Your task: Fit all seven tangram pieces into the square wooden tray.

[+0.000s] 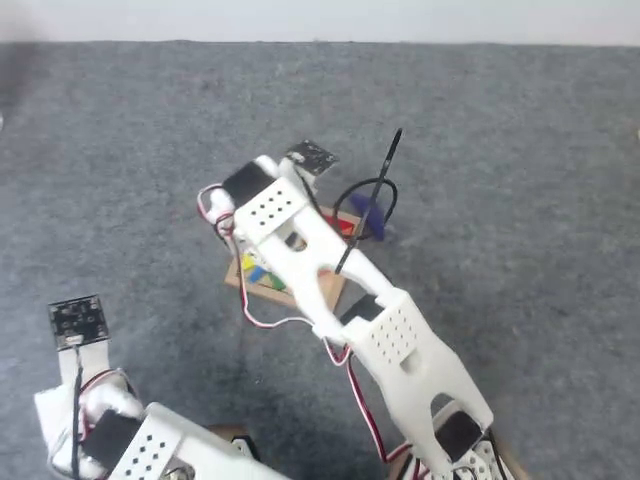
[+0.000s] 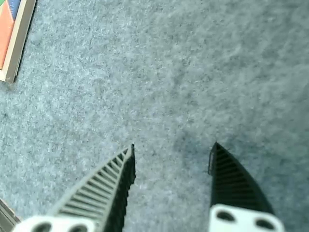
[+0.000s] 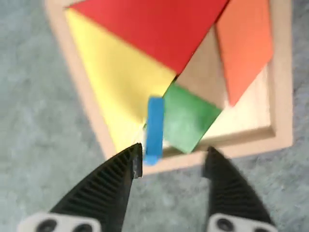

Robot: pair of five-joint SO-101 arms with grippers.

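Your right gripper (image 3: 174,152) hangs half open over the tipped-up blue piece (image 3: 154,130), at the tray's (image 3: 282,72) 8 o'clock, likely to push it flat.

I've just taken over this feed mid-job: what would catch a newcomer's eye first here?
The wooden tray sits under the open right tool, holding a red triangle, a yellow triangle, an orange piece and a green square. A blue piece at the yellow-green seam looks tipped on edge, not flat. The left tool hangs open over bare grey carpet, away from the tray.
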